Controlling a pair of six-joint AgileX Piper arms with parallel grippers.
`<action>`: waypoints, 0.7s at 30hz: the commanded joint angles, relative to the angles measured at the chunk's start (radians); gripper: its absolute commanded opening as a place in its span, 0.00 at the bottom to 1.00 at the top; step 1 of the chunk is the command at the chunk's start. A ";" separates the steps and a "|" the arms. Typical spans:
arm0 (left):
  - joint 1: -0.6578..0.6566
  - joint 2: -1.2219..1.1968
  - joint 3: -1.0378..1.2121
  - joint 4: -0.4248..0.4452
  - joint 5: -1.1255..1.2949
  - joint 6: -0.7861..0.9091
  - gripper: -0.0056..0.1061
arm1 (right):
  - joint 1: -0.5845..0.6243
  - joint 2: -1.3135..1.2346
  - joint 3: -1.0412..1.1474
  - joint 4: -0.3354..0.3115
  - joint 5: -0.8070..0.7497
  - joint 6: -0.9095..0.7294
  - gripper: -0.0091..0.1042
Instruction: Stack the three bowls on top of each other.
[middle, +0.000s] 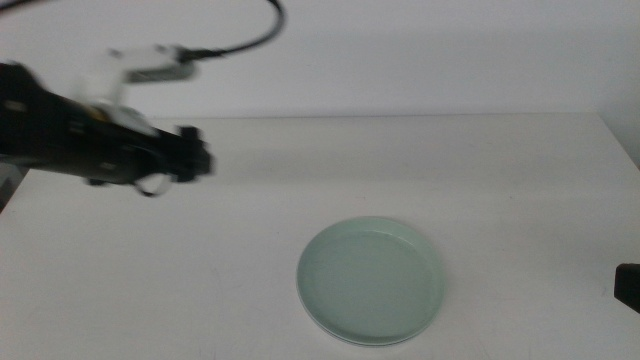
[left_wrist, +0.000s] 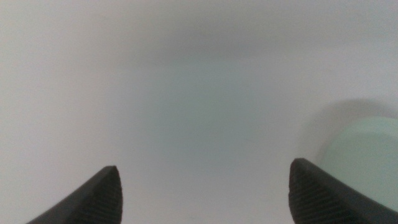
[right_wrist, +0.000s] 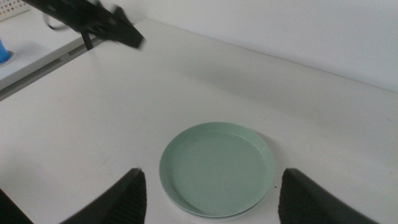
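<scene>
A mint green bowl (middle: 371, 281) sits on the white table (middle: 500, 180), front of centre; it also shows in the right wrist view (right_wrist: 216, 168) and at the edge of the left wrist view (left_wrist: 367, 155). Only this one of the three bowls is plainly seen; I cannot tell whether others lie beneath it. My left gripper (middle: 198, 156) hovers blurred above the table's left part, well away from the bowl, open and empty (left_wrist: 205, 171). My right gripper (right_wrist: 211, 174) is open and empty, showing only at the right edge of the middle view (middle: 628, 285).
A black cable (middle: 250, 40) arcs over the left arm. Beyond the table's left side stands a lower white surface with a blue object (right_wrist: 3, 50). A pale wall (middle: 450, 50) closes the back.
</scene>
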 joint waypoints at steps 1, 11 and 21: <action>0.049 -0.093 -0.030 0.045 -0.012 0.007 0.86 | -0.001 0.008 -0.021 0.012 -0.063 -0.005 0.56; 0.125 -0.250 -0.031 0.077 -0.095 0.006 0.86 | -0.001 0.008 -0.021 0.012 -0.063 -0.005 0.56; 0.125 -0.326 -0.036 0.088 -0.090 0.014 0.86 | -0.001 0.008 -0.021 0.011 -0.065 -0.006 0.56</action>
